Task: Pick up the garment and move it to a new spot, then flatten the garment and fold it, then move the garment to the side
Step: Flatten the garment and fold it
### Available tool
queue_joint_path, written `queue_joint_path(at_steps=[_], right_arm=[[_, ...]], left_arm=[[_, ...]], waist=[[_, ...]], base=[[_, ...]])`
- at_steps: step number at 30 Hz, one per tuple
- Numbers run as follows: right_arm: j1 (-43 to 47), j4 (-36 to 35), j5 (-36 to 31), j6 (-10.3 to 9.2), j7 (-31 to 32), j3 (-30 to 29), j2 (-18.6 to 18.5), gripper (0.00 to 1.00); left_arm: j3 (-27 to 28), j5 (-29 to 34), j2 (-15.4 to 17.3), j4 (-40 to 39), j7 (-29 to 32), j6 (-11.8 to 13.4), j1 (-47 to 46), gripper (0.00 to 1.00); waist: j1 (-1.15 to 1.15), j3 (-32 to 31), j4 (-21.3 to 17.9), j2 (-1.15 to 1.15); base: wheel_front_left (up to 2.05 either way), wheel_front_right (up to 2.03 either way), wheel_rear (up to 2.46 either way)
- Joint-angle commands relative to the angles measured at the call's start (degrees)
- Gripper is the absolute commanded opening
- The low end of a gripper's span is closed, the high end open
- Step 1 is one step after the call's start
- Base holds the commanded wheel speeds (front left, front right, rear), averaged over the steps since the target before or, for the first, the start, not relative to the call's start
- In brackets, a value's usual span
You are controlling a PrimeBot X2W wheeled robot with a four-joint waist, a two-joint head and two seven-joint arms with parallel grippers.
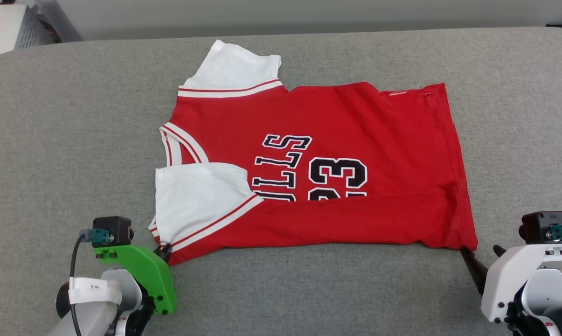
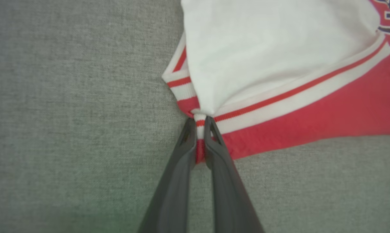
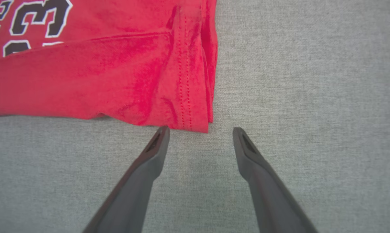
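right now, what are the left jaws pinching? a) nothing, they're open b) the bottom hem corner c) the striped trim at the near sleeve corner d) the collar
c: the left wrist view shows the left jaws shut on the red-and-white striped trim at the near sleeve corner of the garment, while the right jaws stand open at the hem corner.

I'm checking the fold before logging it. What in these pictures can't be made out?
Head view: the near edge of the garment, folded over, covers the lower part of the print.
Head view: a green bracket hides most of the left gripper.
Left wrist view: how many cloth layers the left gripper pinches is unclear.
Right wrist view: the top edge cuts off the print.
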Motion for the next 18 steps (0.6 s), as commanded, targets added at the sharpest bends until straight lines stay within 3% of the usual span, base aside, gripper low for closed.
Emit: queue_joint_path(at_steps=[1, 7, 18], right_arm=[[-0.65, 0.57, -0.53, -0.05, -0.04, -0.05, -0.55, 1.0], [-1.59, 2.59, -0.97, -0.05, 0.58, -0.48, -1.54, 1.0], [-6.32, 7.79, -4.71, -0.05, 2.35, -2.0, 0.42, 1.0]], left_arm=[[-1.1, -0.17, -0.86, 1.93, 0.02, -0.31, 1.89, 0.0], [-0.27, 1.01, -0.4, -0.95, -3.88, -1.29, 1.22, 0.0], [-0.8, 3.35, 1.46, -11.15, -3.49, 1.04, 0.95, 0.0]], waist=[[0.0, -1.13, 0.83, 0.0], [0.0, -3.0, 2.69, 0.0], [0.0, -2.25, 4.47, 0.0]], base=[[0.0, 0.0, 0.0], [0.0, 0.0, 0.0], [0.0, 0.0, 0.0]])
